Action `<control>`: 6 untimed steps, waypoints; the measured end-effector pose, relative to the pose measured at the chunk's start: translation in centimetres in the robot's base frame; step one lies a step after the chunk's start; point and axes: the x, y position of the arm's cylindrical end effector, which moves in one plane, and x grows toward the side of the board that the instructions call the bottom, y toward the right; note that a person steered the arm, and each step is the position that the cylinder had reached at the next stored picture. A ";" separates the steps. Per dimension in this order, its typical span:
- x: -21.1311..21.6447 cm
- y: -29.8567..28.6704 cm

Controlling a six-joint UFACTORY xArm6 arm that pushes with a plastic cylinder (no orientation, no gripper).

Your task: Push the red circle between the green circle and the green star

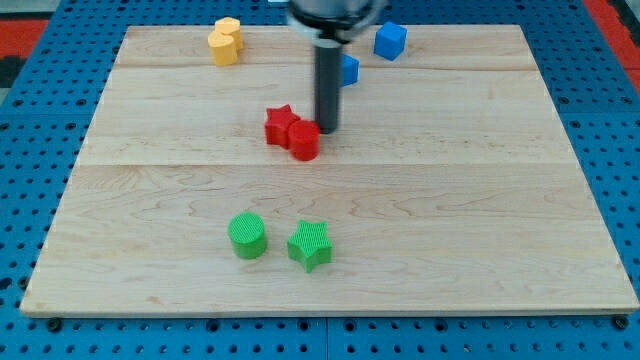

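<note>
The red circle (304, 140) lies near the middle of the wooden board (450, 200), touching the red star (280, 124) on its upper left. My tip (327, 131) stands right at the red circle's upper right edge. The green circle (247, 235) and the green star (310, 244) sit side by side near the view's bottom, with a narrow gap between them, well below the red circle.
Two yellow blocks (226, 41) sit together at the view's top left. A blue cube (390, 40) is at the top, and another blue block (348, 69) shows partly behind the rod. Blue pegboard (40, 120) surrounds the board.
</note>
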 end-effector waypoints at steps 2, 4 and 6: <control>8.3 -4.2; 3.2 -0.7; 14.6 -1.4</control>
